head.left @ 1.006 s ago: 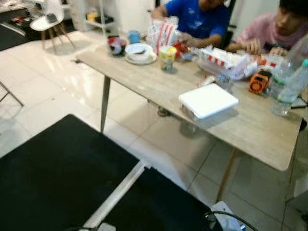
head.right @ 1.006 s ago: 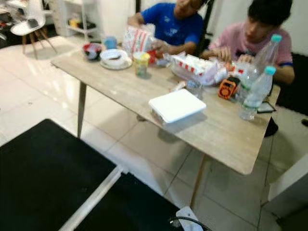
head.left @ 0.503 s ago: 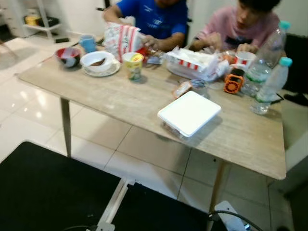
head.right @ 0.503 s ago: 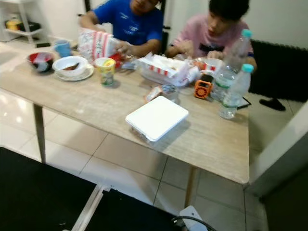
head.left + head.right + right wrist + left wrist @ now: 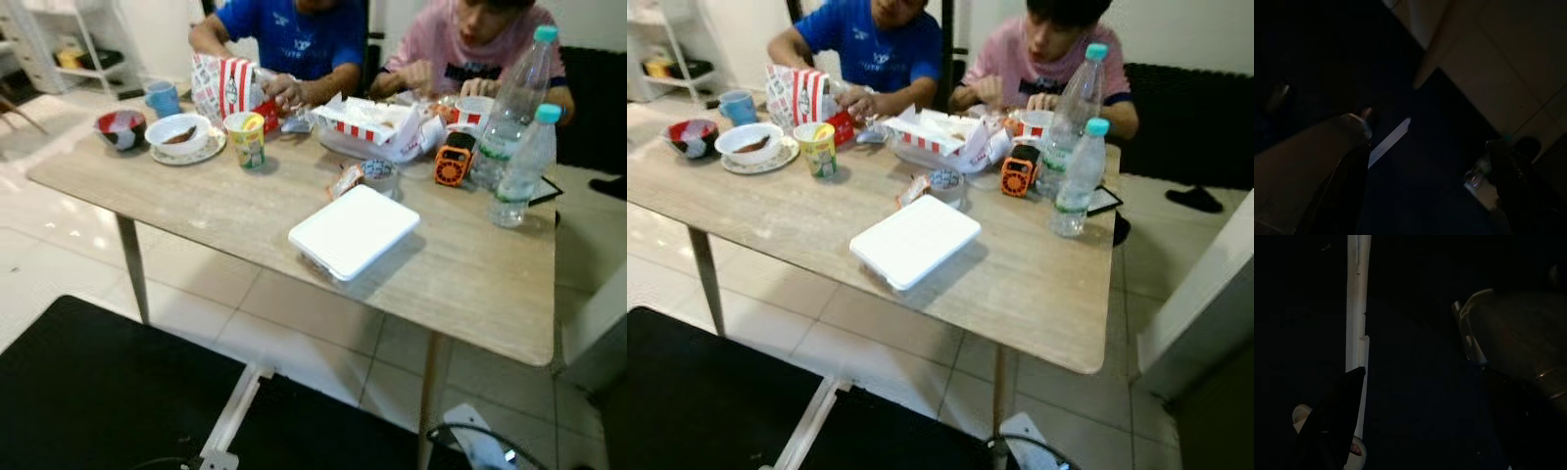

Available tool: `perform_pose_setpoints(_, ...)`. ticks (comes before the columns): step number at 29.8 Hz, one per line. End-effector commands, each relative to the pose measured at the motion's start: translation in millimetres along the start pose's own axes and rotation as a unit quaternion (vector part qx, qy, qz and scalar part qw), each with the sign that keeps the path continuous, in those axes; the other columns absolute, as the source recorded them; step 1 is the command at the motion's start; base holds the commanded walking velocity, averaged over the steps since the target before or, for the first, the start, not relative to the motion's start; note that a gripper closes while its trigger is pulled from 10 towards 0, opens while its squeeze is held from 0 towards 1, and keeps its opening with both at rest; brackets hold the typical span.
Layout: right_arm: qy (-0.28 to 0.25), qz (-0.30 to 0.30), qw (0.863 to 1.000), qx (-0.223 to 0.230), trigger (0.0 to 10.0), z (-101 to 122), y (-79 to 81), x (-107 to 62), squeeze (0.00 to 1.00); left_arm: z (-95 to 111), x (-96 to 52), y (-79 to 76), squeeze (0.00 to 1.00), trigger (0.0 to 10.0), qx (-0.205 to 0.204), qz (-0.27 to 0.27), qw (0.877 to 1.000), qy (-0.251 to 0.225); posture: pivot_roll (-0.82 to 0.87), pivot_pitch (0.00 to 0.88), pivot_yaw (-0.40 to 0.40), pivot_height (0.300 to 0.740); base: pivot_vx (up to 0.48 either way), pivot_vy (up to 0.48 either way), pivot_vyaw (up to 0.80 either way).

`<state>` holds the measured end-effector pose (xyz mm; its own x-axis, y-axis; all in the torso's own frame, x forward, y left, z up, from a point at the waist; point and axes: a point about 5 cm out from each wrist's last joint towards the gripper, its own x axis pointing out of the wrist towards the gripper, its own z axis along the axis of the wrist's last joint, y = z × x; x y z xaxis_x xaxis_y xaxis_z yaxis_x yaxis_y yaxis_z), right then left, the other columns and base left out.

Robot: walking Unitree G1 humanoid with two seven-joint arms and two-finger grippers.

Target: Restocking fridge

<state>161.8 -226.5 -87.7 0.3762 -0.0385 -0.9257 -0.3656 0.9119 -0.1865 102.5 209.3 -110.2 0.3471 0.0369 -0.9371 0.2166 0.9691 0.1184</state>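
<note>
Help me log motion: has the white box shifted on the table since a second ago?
No. The white box sits just below the roll of tape; only the camera moved.

Both my arms are moving — left gripper (image 5: 1415, 426) and right gripper (image 5: 1425, 191) spread wide in shadow.

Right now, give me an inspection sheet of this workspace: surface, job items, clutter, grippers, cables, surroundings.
Surface: light wooden table, slim legs, on pale tiled floor.
Job's things: white lidded box near the front edge; two water bottles upright at the right end.
Clutter: red-striped food boxes, yellow cup, bowl on a plate, red bowl, blue mug, orange gadget.
Grippers: left gripper and right gripper are moving in the dark, fingers apart.
Cables: one black cable by the table leg.
Surroundings: two seated people eating; black mats on the floor.
</note>
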Motion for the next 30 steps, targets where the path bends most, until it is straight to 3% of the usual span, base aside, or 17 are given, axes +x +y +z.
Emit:
perform_pose_setpoints(1,-0.006,0.006,1.000,0.009,10.0,1.3,4.7,0.7,0.00,-1.8,0.2,-4.4,0.00,10.0,-0.003,-0.006,1.000,0.003,0.00,0.000,0.033,0.740,0.000,0.000,0.00)
perform_pose_setpoints(6,0.006,-0.010,1.000,0.025,10.0,-7.5,5.2,0.5,0.00,-1.4,0.3,-4.9,0.00,10.0,-0.009,-0.002,1.000,0.001,0.01,0.000,0.029,0.740,0.000,0.000,0.00)
perform_pose_setpoints(11,0.031,-0.046,0.998,0.038,10.0,-22.0,-11.1,-3.3,0.00,-1.7,0.3,-4.9,0.00,10.0,-0.014,0.001,1.000,0.001,0.00,0.000,0.024,0.740,0.000,0.000,0.00)
perform_pose_setpoints(17,0.040,-0.086,0.990,0.103,10.0,-32.2,-31.1,-8.7,0.00,-2.5,0.1,-3.8,0.00,10.0,-0.025,0.008,1.000,0.001,0.00,0.000,0.026,0.740,0.000,0.000,0.00)
perform_pose_setpoints(19,0.049,-0.139,0.979,0.140,10.0,-38.6,-53.3,-15.4,0.00,-3.6,0.0,-2.9,0.00,10.0,-0.027,0.011,1.000,0.004,0.00,0.000,0.030,0.740,0.000,0.000,0.00)
perform_pose_setpoints(20,0.049,-0.139,0.979,0.140,10.0,-38.6,-53.3,-15.4,0.00,-3.6,0.0,-2.9,0.00,10.0,-0.027,0.011,1.000,0.004,0.00,0.000,0.030,0.740,0.000,0.000,0.00)
perform_pose_setpoints(24,0.047,-0.222,0.954,0.195,10.0,-40.6,-87.2,-27.6,0.00,-4.1,-0.2,-1.9,0.00,10.0,-0.031,0.014,0.999,0.005,0.00,0.000,0.034,0.740,0.000,0.000,0.00)
perform_pose_setpoints(25,0.047,-0.222,0.954,0.195,10.0,-40.6,-87.2,-27.6,0.00,-4.1,-0.2,-1.9,0.00,10.0,-0.031,0.014,0.999,0.005,0.00,0.000,0.034,0.740,0.000,0.000,0.00)
perform_pose_setpoints(26,0.032,-0.274,0.936,0.219,10.0,-34.4,-111.4,-37.3,0.00,-4.2,-0.2,-1.2,0.00,10.0,-0.032,0.015,0.999,0.005,0.00,0.000,0.038,0.740,0.000,0.000,0.00)
perform_pose_setpoints(28,0.026,-0.291,0.929,0.225,10.0,-31.4,-120.0,-41.1,0.00,-4.3,-0.3,-0.9,0.00,10.0,-0.032,0.015,0.999,0.005,0.00,0.000,0.038,0.740,0.000,0.000,0.00)
perform_pose_setpoints(30,0.003,-0.342,0.911,0.231,10.0,-17.7,-145.9,-53.7,0.00,-4.3,-0.3,-0.9,0.00,10.0,-0.032,0.014,0.999,0.006,-0.01,0.000,0.040,0.740,0.000,0.000,0.00)
